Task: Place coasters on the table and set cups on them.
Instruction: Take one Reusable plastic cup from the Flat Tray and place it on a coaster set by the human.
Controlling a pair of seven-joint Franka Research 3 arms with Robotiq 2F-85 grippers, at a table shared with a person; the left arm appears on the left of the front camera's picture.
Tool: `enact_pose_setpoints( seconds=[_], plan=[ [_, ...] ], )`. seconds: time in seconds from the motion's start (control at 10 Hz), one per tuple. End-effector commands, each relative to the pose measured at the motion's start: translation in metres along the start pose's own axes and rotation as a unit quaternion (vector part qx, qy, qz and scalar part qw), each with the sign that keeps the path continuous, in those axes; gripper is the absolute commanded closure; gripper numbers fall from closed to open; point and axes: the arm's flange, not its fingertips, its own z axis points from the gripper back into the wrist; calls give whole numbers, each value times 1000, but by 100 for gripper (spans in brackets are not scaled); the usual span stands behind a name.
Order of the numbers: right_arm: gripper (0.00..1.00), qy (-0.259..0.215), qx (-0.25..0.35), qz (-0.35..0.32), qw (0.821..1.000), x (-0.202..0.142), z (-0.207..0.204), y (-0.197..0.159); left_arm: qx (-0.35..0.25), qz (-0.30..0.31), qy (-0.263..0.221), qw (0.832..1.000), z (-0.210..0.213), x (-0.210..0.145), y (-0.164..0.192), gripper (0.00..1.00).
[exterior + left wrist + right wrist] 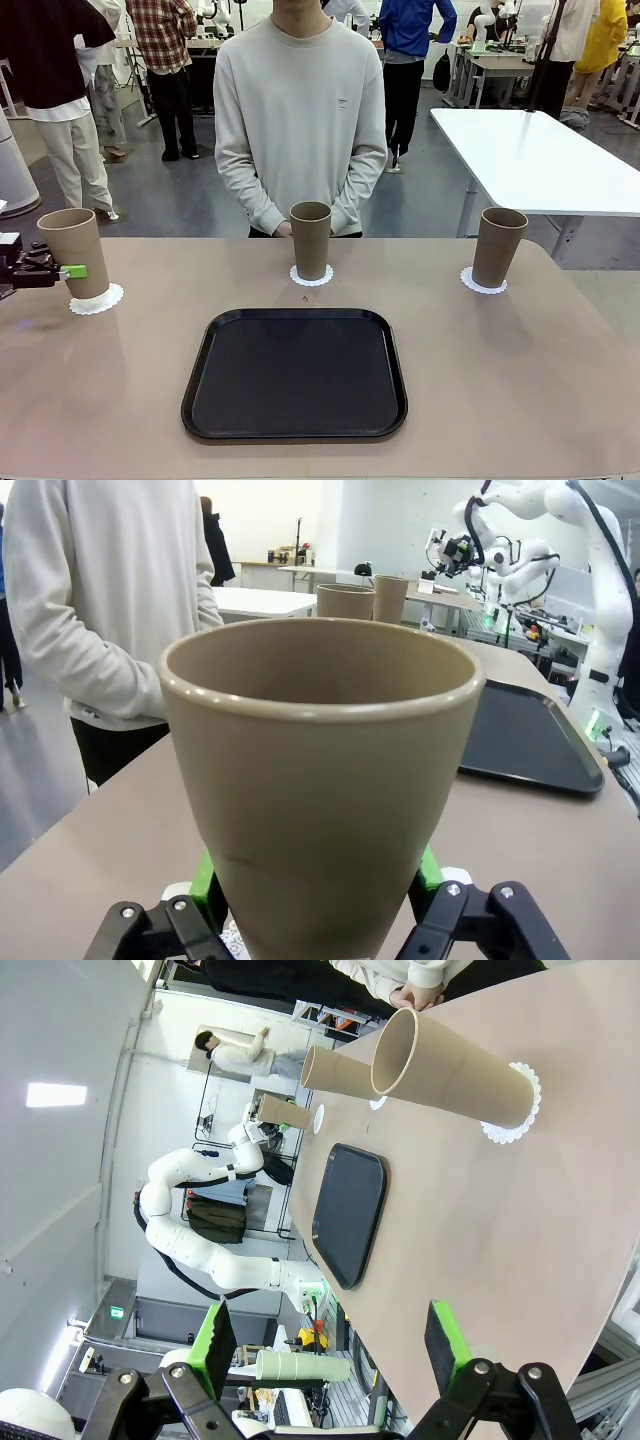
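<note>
Left tool (75, 271) level, around cup (76, 250) | right tool (325, 1345) wide, empty

Three upright tan cups (310, 240) on lacy coasters (312, 276) (table's (520, 380) far side)

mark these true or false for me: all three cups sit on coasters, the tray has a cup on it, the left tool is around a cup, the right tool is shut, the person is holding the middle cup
1. All three cups stand on coasters. True: the left cup, middle cup and right cup each stand on a white coaster.
2. The black tray has a cup on it. False: nothing is on it.
3. The left tool is around a cup. True: its green pads flank the left cup.
4. The right tool is shut. False: its fingers stand wide apart with nothing between them.
5. The person is holding the middle cup. False: their hands hang behind it, off the cup.
</note>
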Motion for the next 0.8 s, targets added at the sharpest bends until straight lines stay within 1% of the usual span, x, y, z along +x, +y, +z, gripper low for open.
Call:
enact_pose_setpoints(
  seconds=[0.0,0.2,0.7],
  plan=[
    [0,-5,0,1,1000,0,-2,1,-23,-29,-17,999,7,-2,8,15],
    [0,-5,0,1,1000,0,-2,1,-41,-41,-22,998,3,-10,9,15],
    [0,-5,0,1,1000,0,-2,1,-41,-28,-15,999,0,-20,12,15]
  ],
)
